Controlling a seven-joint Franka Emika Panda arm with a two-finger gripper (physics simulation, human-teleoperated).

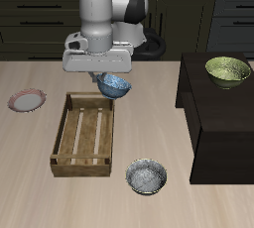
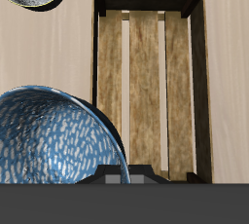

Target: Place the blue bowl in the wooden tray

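One blue bowl (image 1: 114, 85) clamped in the pincer (image 1: 102, 76), hanging tilted over the wooden tray's (image 1: 62, 136) back corner

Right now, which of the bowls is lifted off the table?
The blue bowl, bright blue and speckled inside, held up at the end effector by the wooden tray. The greyer bowl and yellow-green bowl rest on surfaces.
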